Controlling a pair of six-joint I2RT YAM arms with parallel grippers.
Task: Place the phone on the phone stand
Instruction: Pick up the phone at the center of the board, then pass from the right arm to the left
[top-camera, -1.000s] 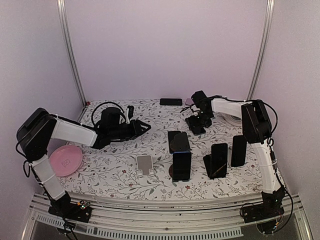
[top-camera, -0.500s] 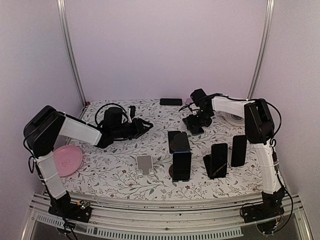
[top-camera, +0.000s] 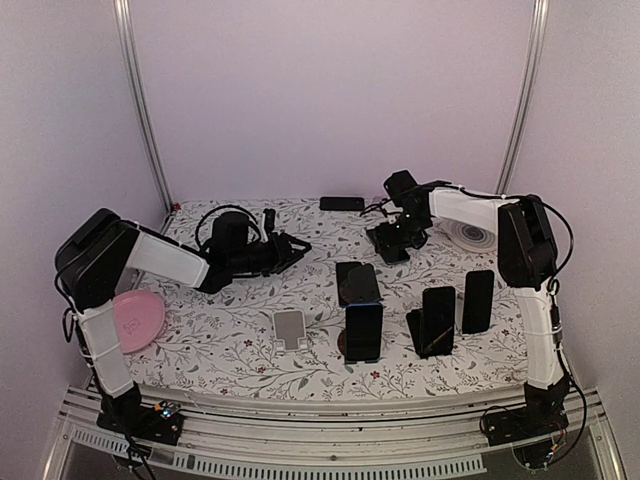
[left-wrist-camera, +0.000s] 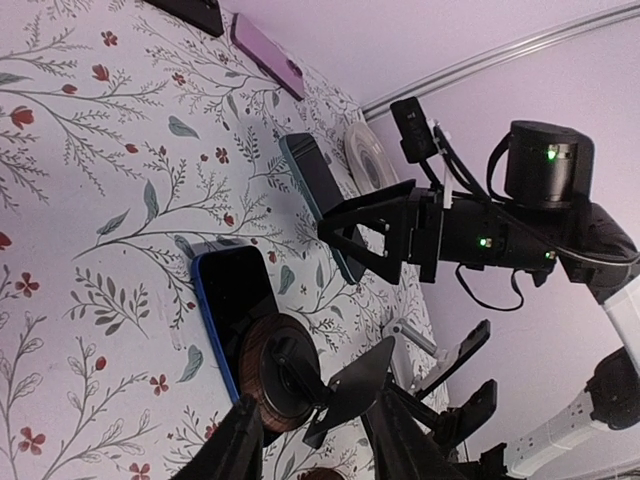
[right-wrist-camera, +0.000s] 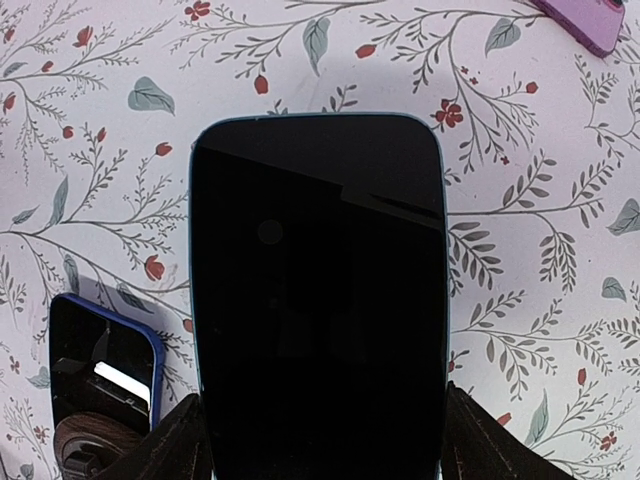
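Observation:
My right gripper (top-camera: 393, 243) (right-wrist-camera: 325, 445) is shut on a black phone with a teal edge (right-wrist-camera: 318, 280) (left-wrist-camera: 318, 185), one finger on each long side, and holds it in the air over the back middle of the table. Below it and nearer stands a phone stand with a round wooden base and a black plate (left-wrist-camera: 285, 375) (top-camera: 357, 283), nothing on it. My left gripper (top-camera: 297, 246) (left-wrist-camera: 320, 440) reaches in from the left, open with nothing between its fingers, pointing toward that stand.
A blue phone (top-camera: 363, 330) (left-wrist-camera: 235, 300) stands on another stand in front. Two black phones on stands (top-camera: 437, 318) (top-camera: 477, 300) are to the right. A white stand (top-camera: 290, 328), a pink plate (top-camera: 130, 320), a white disc (top-camera: 470, 235), and a flat black phone (top-camera: 342, 203) are also there.
My left arm has stretched further right toward the middle. The right gripper with the phone has risen slightly.

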